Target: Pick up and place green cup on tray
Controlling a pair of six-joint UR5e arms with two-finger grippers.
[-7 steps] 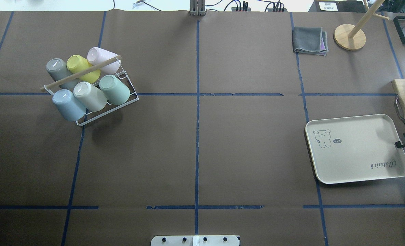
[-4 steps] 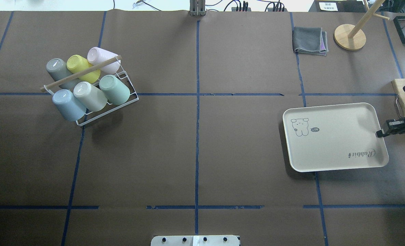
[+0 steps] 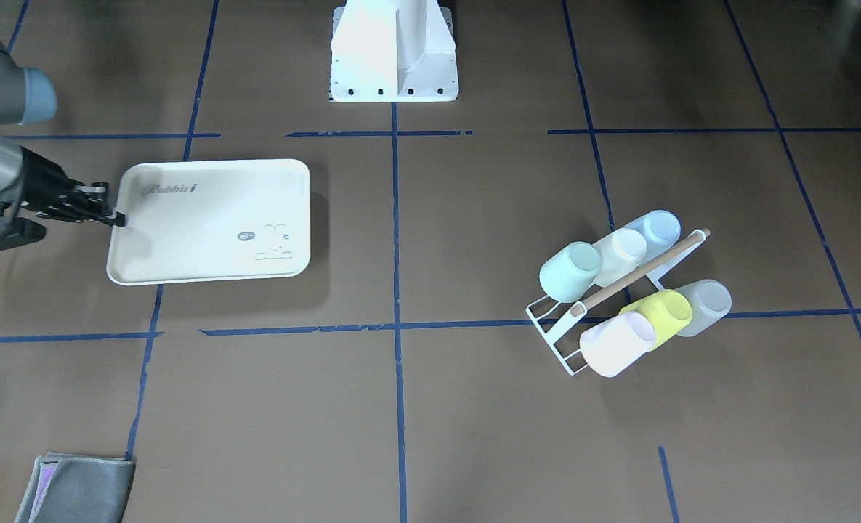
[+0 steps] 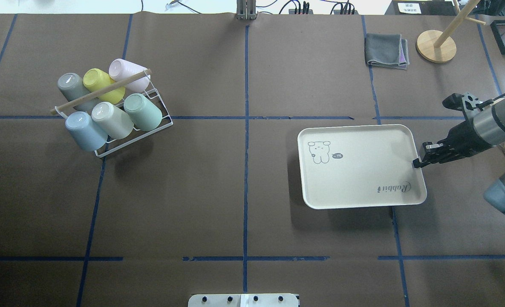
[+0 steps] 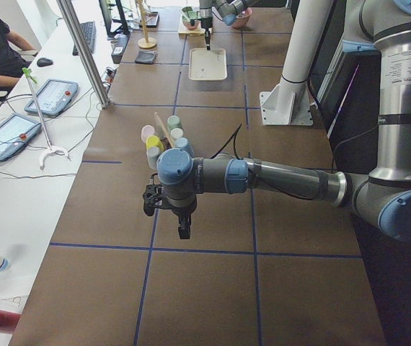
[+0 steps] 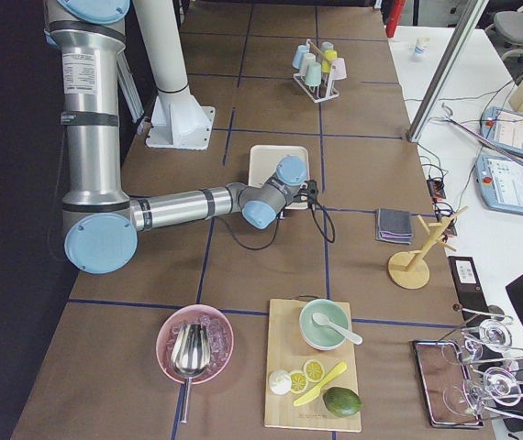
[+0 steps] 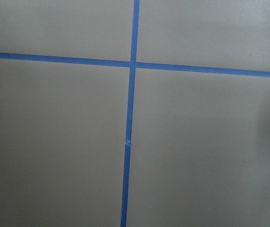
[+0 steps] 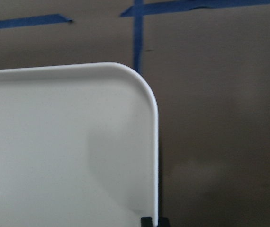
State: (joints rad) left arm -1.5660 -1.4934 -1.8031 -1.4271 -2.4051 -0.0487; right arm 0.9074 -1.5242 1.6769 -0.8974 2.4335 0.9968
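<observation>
The green cup lies tilted in a white wire rack at the table's far left, next to a beige cup; it also shows in the front-facing view. The cream tray with the "Rabbit" script lies right of centre. My right gripper is shut on the tray's right rim; the right wrist view shows the tray's corner. My left gripper hangs over bare table near the rack and shows only in the left side view; it is empty, but I cannot tell whether it is open or closed.
The rack also holds grey, yellow-green, pink, pale blue and beige cups under a wooden handle. A folded grey cloth and a wooden stand sit far right. A cutting board with food and a pink bowl lie beyond the tray.
My right gripper has moved left with the tray in its grip, from the table's right edge towards the centre. The cups and rack have not moved.
</observation>
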